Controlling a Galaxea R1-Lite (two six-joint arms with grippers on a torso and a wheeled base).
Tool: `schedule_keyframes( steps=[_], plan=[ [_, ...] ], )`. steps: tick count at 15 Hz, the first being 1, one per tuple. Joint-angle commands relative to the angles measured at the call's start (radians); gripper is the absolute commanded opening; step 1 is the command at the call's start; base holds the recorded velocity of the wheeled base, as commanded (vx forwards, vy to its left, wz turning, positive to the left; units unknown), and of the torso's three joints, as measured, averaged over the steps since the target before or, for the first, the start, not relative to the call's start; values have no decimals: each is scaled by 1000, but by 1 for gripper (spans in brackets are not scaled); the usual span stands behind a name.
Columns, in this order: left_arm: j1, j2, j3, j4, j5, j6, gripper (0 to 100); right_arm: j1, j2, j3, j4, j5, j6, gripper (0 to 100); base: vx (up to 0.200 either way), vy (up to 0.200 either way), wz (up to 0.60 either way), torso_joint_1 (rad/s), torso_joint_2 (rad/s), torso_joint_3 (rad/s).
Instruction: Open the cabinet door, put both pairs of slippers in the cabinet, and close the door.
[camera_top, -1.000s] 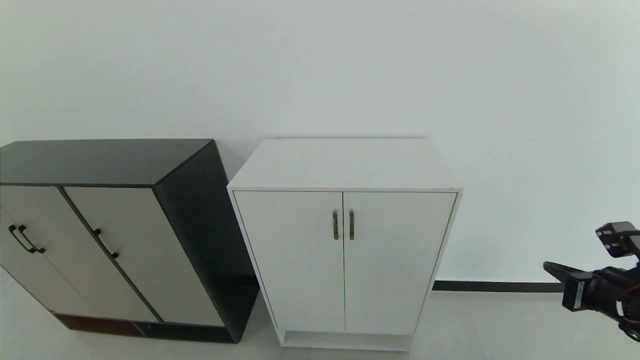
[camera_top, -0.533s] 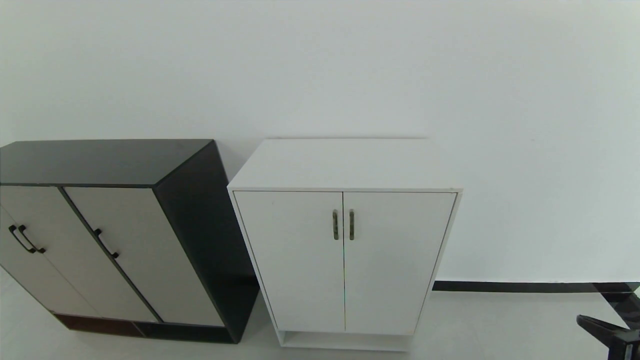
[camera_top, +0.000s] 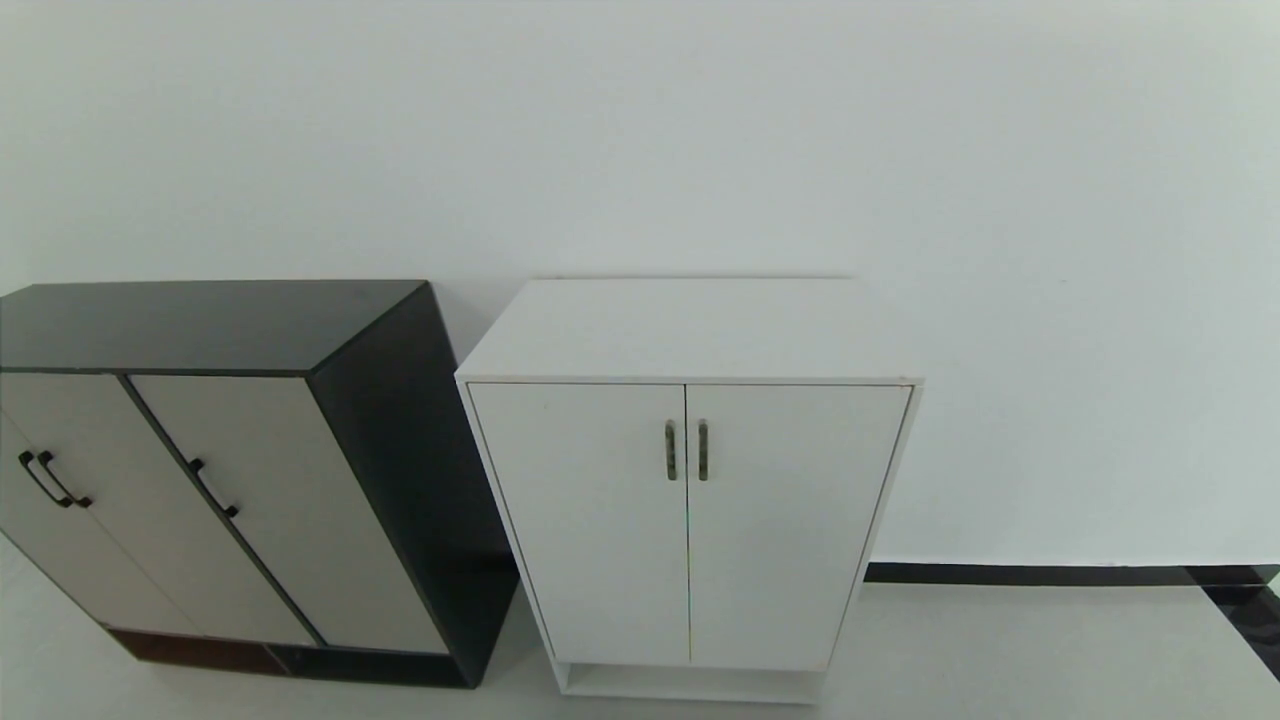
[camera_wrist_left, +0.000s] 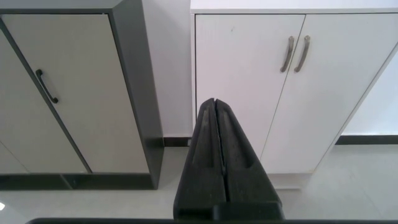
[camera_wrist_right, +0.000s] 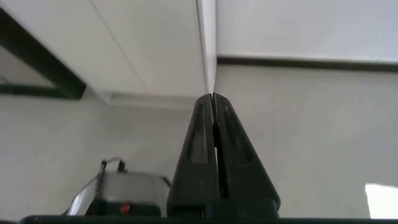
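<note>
1. The white cabinet (camera_top: 690, 520) stands against the wall with both doors shut.
2. The left gripper (camera_wrist_left: 215, 102), fingers pressed together and empty, hangs low, facing the white cabinet's left door.
3. The right gripper (camera_wrist_right: 214, 98), likewise closed on nothing, points toward the white cabinet's lower right corner.
4. I cannot tell whether the slippers are inside. If opening is pending, a claw must spread and clasp a handle (camera_top: 671, 450).

Pale floor (camera_top: 1000, 650): white cabinet (camera_top: 690, 520) stands on it, black cabinet (camera_top: 250, 480) just beside, robot's left.
</note>
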Motion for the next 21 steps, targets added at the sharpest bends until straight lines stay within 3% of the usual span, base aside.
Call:
schedule_keyframes(
  steps=[1, 3, 6, 9, 11, 21],
  plan=[
    [0, 0, 0, 0, 0, 0, 0, 1, -289, 0, 105, 2, 17, 0, 0, 0, 0, 0, 0, 0],
    [1, 2, 0, 0, 0, 0, 0, 5, -361, 0, 105, 0, 18, 0, 0, 0, 0, 0, 0, 0],
    [0, 2, 0, 0, 0, 0, 0, -19, -437, 0, 131, -161, 6, 0, 0, 0, 0, 0, 0, 0],
    [0, 2, 0, 0, 0, 0, 0, 7, -441, 0, 151, -155, 7, 0, 0, 0, 0, 0, 0, 0],
    [0, 2, 0, 0, 0, 0, 0, 125, -451, 0, 149, -155, 10, 0, 0, 0, 0, 0, 0, 0],
    [0, 2, 0, 0, 0, 0, 0, 76, -533, 0, 151, -155, -16, 0, 0, 0, 0, 0, 0, 0]
  ],
)
